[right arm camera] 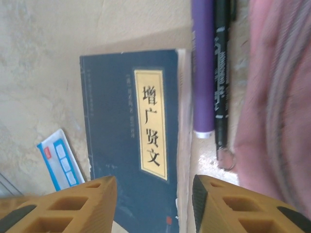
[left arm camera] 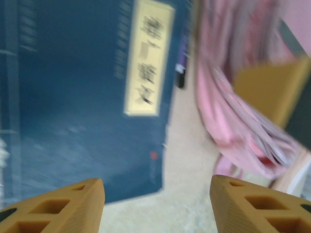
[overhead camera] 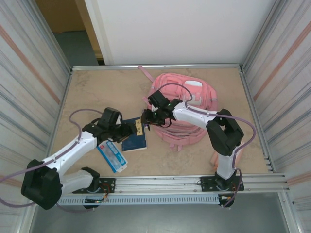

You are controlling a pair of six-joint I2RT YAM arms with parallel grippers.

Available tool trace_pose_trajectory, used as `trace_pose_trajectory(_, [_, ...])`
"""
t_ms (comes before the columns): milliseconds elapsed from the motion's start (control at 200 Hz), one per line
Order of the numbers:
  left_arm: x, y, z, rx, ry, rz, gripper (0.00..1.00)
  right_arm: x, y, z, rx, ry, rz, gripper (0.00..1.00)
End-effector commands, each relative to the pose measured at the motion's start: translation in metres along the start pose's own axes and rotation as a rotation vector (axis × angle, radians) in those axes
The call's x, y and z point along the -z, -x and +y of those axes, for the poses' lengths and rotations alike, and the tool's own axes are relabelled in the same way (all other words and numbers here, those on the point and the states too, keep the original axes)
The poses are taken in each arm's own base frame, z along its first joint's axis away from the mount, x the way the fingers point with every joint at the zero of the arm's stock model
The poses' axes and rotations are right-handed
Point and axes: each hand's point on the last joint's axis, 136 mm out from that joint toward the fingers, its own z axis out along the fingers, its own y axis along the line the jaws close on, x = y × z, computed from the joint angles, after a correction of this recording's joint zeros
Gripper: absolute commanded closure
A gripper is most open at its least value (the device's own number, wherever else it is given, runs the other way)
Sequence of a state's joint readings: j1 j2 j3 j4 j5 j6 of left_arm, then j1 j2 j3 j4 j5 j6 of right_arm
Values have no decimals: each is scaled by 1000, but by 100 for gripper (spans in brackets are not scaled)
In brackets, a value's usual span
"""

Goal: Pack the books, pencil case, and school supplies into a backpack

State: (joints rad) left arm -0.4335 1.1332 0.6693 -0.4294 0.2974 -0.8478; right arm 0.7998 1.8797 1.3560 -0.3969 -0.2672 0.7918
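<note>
navy book [right arm camera: 124,141] lies flat just beneath the right gripper [right arm camera: 153,189]

The desk [overhead camera: 97,92] is sandy brown with pale cloudy marks, like stone. A silver metal rail [overhead camera: 170,182] runs along its near side. The left wall [overhead camera: 24,63] and the right wall [overhead camera: 286,63] are shiny grey with long stripes. Behind stands a big white wall [overhead camera: 180,29]. In the far left corner are a brown board [overhead camera: 58,14] and some grey-blue floor [overhead camera: 75,46].
</note>
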Motion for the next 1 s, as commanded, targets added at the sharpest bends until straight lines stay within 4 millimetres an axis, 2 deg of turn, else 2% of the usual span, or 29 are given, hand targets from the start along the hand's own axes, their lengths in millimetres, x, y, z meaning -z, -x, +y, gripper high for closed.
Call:
trace_pose_trajectory(0, [-10, 8, 28, -13, 18, 19, 41, -8, -15, -7, 23, -77, -9, 63])
trace_pose_trajectory(120, [-20, 29, 44, -5, 42, -1, 43, -22, -31, -5, 48, -126, -11, 68])
trace_pose_trajectory(205, [-26, 39, 47, -41, 33, -3, 43, -30, -37, -13, 39, -180, -14, 73])
trace_pose_trajectory(296, [-30, 43, 53, -66, 60, 1, 43, -36, -37, -24, 23, -223, -39, 74])
trace_pose_trajectory(521, [-51, 33, 54, -117, 13, 87, 43, -64, -55, -39, 1, -246, 24, 76])
trace_pose_trajectory(621, [-58, 28, 62, -88, 39, 135, 43, -73, -61, -41, -8, -242, 53, 78])
trace_pose_trajectory(682, [-60, 26, 60, -55, 25, 158, 44, -75, -63, -41, -19, -233, 55, 79])
trace_pose_trajectory(772, [-57, 23, 40, -34, -92, 154, 44, -78, -62, -36, -32, -177, 33, 81])
trace_pose_trajectory(992, [-28, 21, 17, -21, -173, 114, 44, -82, -57, -26, -30, -113, 8, 83])
